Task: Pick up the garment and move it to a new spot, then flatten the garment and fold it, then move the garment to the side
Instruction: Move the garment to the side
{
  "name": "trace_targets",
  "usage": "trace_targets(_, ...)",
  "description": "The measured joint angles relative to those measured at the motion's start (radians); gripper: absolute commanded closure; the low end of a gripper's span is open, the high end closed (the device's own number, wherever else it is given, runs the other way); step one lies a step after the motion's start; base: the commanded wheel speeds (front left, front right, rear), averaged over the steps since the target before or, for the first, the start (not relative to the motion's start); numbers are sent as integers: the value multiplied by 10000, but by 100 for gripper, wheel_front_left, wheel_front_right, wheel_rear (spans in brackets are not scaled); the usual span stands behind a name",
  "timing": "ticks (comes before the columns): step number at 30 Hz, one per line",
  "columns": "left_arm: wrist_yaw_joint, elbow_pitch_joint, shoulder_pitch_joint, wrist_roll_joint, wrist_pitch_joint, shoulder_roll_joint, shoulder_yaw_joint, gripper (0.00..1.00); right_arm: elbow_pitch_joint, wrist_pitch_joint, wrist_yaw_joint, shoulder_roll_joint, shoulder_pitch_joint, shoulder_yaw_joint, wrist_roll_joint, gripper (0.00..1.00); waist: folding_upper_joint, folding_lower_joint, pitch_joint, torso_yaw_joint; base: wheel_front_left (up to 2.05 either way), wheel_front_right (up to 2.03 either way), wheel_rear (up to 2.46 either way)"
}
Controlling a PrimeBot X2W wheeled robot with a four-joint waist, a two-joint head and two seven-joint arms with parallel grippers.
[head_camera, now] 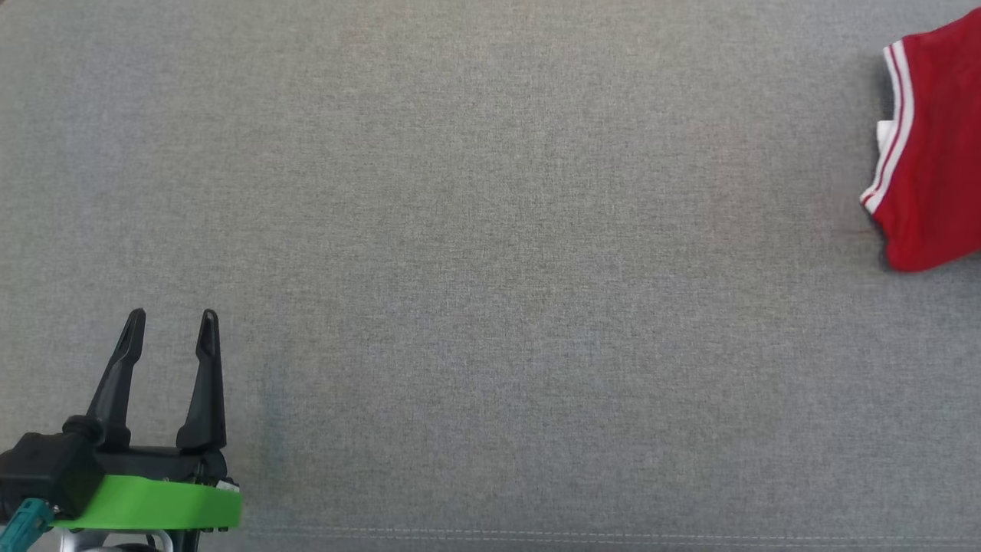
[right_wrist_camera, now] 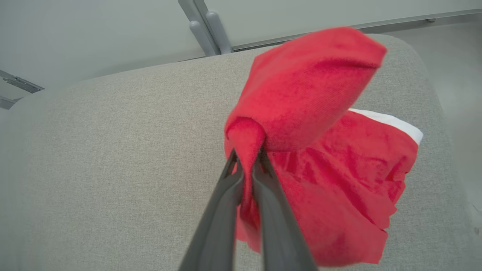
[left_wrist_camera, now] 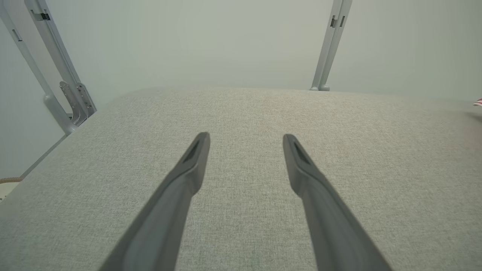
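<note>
Grey fabric surface (head_camera: pixel 490 230); pale wall (left_wrist_camera: pixel 226 37) behind; left gripper (head_camera: pixel 172 316) spread; right gripper (right_wrist_camera: pixel 247 155) pinching red garment (right_wrist_camera: pixel 308 86).

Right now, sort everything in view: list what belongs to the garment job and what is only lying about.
Belongs to the job:
- red garment, a bunched fold pinched in the right pincer
- left pincer, open and holding nothing

Only there:
- grey fabric surface, the work area under it all
- metal frame posts behind the surface
</note>
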Motion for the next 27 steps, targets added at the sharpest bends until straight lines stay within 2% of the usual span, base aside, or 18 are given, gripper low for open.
trace_targets(8, -8, -119, -369, 4, 2, 44, 48, 0, 518, 81, -2, -343, -375, -146, -451, 100, 0, 0, 701, -195, 0, 0, 0)
trace_targets(13, -8, -36, -390, 29, 2, 134, 180, 0, 1678, -470, -2, -245, 4, -330, -1018, 100, 0, 0, 902, -444, 0, 0, 0)
trace_targets(14, -8, -35, -401, 29, 2, 150, 190, 0, 2025, -700, -2, -148, 200, -414, -1231, 83, 0, 0, 914, -500, 0, 0, 0)
trace_targets(15, -8, -40, -409, 31, 4, 167, 211, 0, 2313, -991, -2, -52, 423, -458, -1488, 10, 0, 0, 920, -554, 0, 0, 0)
trace_targets(16, -8, -50, -422, 31, 6, 190, 245, 0, 2629, -1356, -2, 67, 640, -504, -1820, 0, 0, 0, 920, -610, 0, 0, 0)
trace_targets(19, -8, -100, -469, 96, 40, 314, 267, 0, 3166, -2293, -2, 272, 1304, -412, -2750, 0, 0, 0, 901, -776, 0, 0, 0)
trace_targets(21, -8, -153, -535, 94, 48, 316, 272, 0, 3969, -3147, -2, 819, 1427, -940, -3085, 0, 0, 0, 872, -877, 0, 0, 0)
trace_targets(23, -8, -228, -596, 94, 50, 334, 314, 0, 4395, -3699, 0, 993, 1813, -991, -3601, 0, 0, 0, 824, -960, 0, 0, 0)
trace_targets(27, -4, -290, -599, 94, 88, 410, 520, 0, 5066, -4619, -10, 1718, 2104, -1354, -3791, 0, 0, 0, 711, -1080, 0, 0, 0)
